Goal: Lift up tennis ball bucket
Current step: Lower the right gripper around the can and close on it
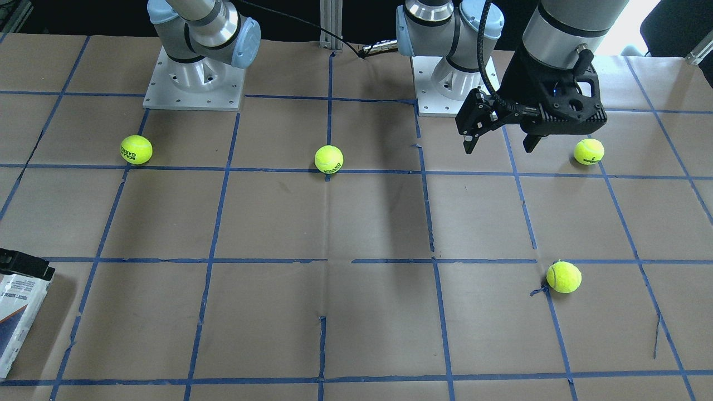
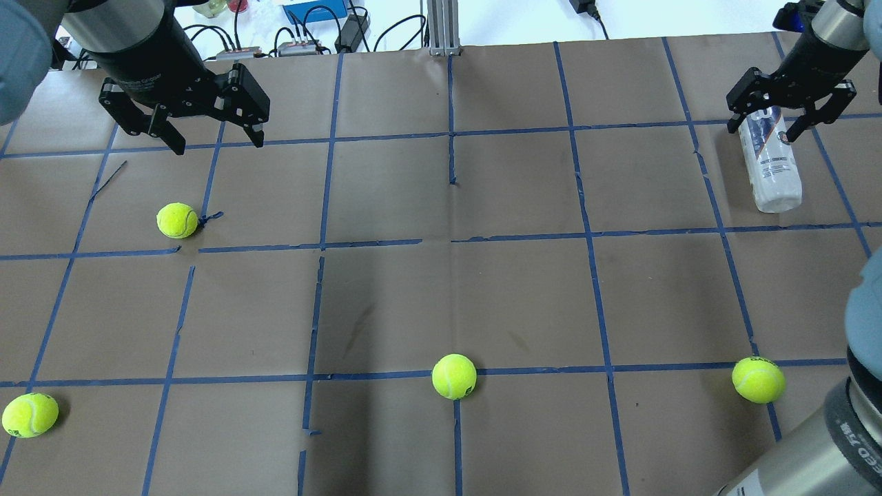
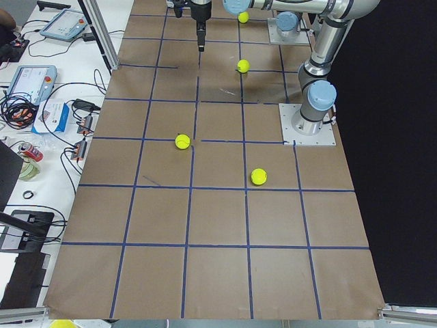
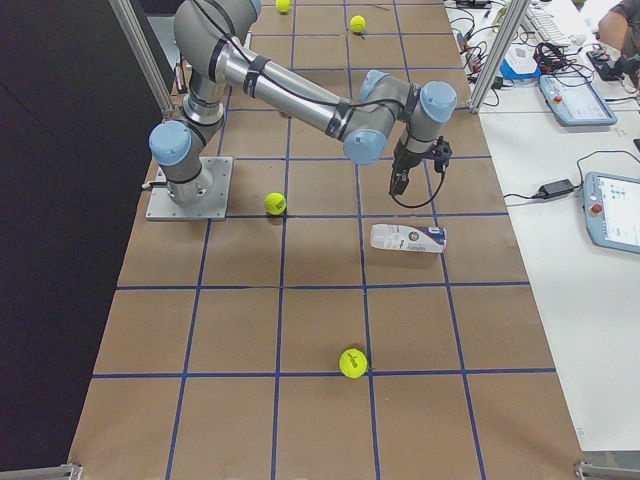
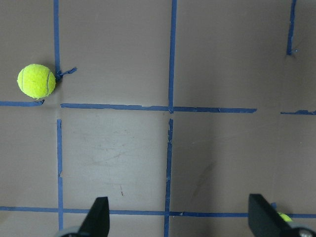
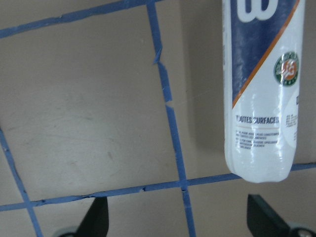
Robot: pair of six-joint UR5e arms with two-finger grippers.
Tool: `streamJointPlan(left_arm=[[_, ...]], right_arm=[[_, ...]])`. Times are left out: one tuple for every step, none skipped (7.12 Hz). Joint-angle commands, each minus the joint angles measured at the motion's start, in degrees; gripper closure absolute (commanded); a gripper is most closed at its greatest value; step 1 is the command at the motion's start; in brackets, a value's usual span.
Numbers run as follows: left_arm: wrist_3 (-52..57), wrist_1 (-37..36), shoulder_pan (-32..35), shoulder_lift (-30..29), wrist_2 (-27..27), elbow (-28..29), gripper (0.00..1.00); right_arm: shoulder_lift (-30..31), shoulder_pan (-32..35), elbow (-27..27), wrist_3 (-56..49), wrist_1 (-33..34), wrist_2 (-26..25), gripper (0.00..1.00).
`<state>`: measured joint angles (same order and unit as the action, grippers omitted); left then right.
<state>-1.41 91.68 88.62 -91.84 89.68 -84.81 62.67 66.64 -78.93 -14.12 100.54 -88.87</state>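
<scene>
The tennis ball bucket (image 2: pixel 772 169) is a clear can with a white and navy label, lying on its side at the table's far right. It also shows in the front-facing view (image 1: pixel 16 317), the exterior right view (image 4: pixel 408 238) and the right wrist view (image 6: pixel 261 89). My right gripper (image 2: pixel 763 133) is open and hovers over the can's far end without touching it. In the right wrist view the can lies toward the right finger (image 6: pixel 266 219), off centre. My left gripper (image 2: pixel 217 143) is open and empty above the far left of the table, also seen in the front-facing view (image 1: pixel 498 149).
Several yellow-green tennis balls lie on the brown paper: one near my left gripper (image 2: pixel 177 220), one at the near left (image 2: pixel 29 415), one in the middle (image 2: pixel 454 376), one at the near right (image 2: pixel 758 379). Cables and devices lie beyond the far edge (image 2: pixel 303 41).
</scene>
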Motion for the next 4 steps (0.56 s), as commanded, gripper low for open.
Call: streamJointPlan(left_arm=[[0.00,-0.01,-0.03,0.00,-0.03,0.00,0.00],[0.00,-0.01,-0.03,0.00,-0.03,0.00,0.00],[0.00,-0.01,-0.03,0.00,-0.03,0.00,0.00],[0.00,-0.01,-0.03,0.00,-0.03,0.00,0.00]], right_arm=[[-4.13,-0.54,-0.44,-3.46,8.94,-3.67,0.00],[-4.84,-0.98,-0.44,-5.03,9.93,-4.11,0.00],[-5.80,-1.68,-1.31,-5.39,13.16,-4.38,0.00],[-6.68,-1.68,-1.75,-8.70,17.54,-4.38,0.00]])
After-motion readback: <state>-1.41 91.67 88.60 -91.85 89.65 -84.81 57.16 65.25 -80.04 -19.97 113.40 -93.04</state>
